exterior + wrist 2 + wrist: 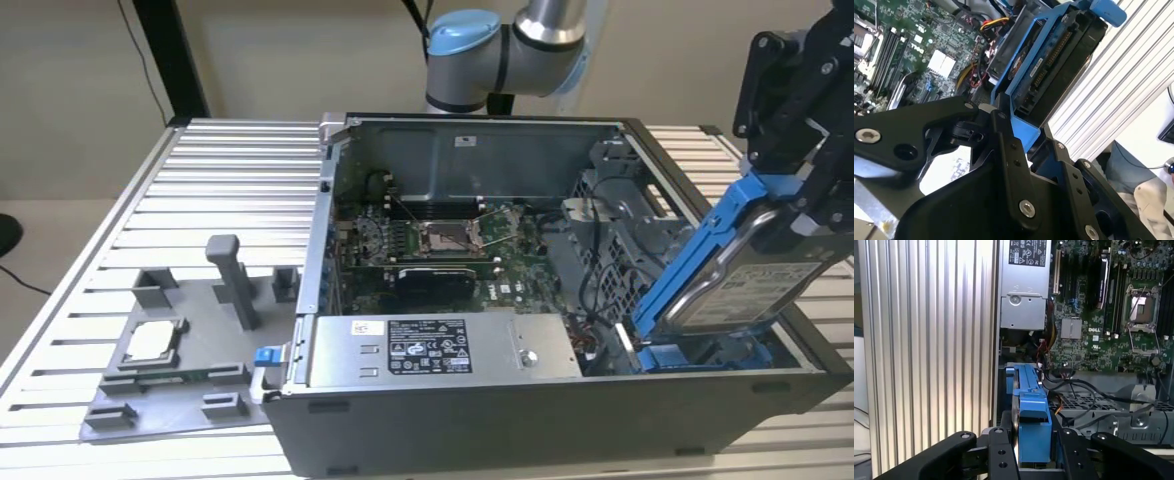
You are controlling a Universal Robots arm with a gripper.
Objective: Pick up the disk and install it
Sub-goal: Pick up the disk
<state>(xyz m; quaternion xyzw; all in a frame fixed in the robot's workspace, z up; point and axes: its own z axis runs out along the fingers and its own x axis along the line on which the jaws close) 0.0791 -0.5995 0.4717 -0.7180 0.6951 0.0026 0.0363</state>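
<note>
Black gripper (798,210) hung tilted at exterior view's upper right, clamped on flat silver-grey metal disk in blue plastic carrier frame (742,280). Disk slanted, lower end inside open grey computer case (534,425) on ribbed tabletop (200,190).

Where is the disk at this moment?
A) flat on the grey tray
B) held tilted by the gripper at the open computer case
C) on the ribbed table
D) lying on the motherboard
B: the gripper clamps the disk tilted, its lower end inside the computer case.
</note>
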